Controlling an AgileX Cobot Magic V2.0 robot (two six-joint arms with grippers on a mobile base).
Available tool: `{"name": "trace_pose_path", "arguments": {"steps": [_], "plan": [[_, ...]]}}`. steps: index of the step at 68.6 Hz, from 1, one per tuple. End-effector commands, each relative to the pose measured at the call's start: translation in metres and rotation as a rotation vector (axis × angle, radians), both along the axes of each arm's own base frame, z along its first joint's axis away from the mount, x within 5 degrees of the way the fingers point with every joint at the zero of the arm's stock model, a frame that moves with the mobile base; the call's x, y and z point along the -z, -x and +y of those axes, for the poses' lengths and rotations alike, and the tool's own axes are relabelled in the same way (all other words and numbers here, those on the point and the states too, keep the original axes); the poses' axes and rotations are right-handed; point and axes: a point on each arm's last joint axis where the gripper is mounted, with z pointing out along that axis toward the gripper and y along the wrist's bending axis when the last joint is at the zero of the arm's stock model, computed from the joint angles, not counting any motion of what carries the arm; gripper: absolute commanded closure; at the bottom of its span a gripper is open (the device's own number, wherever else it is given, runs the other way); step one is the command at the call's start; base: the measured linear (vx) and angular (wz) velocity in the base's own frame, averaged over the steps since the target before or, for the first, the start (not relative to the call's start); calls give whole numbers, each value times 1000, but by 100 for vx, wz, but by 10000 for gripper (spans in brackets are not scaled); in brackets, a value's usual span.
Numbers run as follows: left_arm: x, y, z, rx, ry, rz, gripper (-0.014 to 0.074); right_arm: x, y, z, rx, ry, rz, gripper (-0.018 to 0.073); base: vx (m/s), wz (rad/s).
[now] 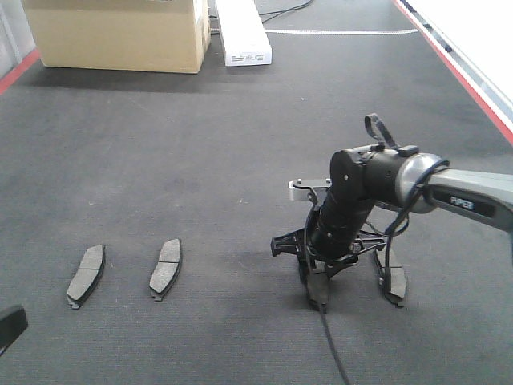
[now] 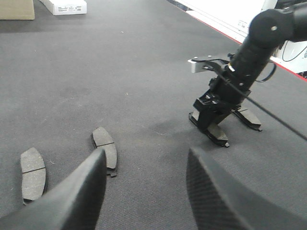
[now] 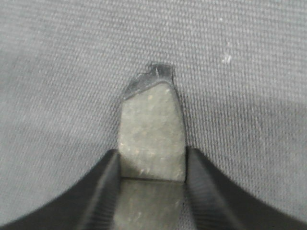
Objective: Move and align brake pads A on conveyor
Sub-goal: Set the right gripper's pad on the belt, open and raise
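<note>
Four dark grey brake pads lie on the charcoal conveyor (image 1: 240, 144). Two rest side by side at the left (image 1: 86, 275) (image 1: 166, 267); the left wrist view shows them too (image 2: 32, 172) (image 2: 104, 146). A third pad (image 3: 151, 129) lies flat on the belt with my right gripper (image 3: 151, 155) shut across its width at the middle groove. In the front view that gripper (image 1: 318, 293) points down. The fourth pad (image 1: 393, 277) lies just right of it. My left gripper (image 2: 145, 153) hovers open and empty near the two left pads.
A cardboard box (image 1: 120, 32) and a long white box (image 1: 242, 32) stand at the far end of the belt. A red stripe (image 1: 457, 64) marks the belt's right edge. The right arm's cable (image 1: 333, 345) trails toward the front.
</note>
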Motion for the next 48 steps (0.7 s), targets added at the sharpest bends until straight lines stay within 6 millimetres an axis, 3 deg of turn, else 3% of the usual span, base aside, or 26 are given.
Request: {"name": "trace_pose_path", "arguments": {"steps": [1, 13, 24, 33, 48], "plan": [[-13, -1, -2, 11, 52, -71, 220, -31, -5, -2, 23, -11, -100, 127, 0, 0], [-13, -1, -2, 11, 52, -71, 220, -70, 1, -13, 32, 39, -211, 83, 0, 0], [-13, -1, -2, 11, 52, -71, 220, -127, 24, -21, -1, 92, -353, 85, 0, 0], [-13, -1, -2, 11, 52, -71, 220, -171, 62, -30, -16, 96, -509, 85, 0, 0], [-13, -1, -2, 11, 52, -71, 220, -206, 135, -67, 11, 42, -681, 85, 0, 0]]}}
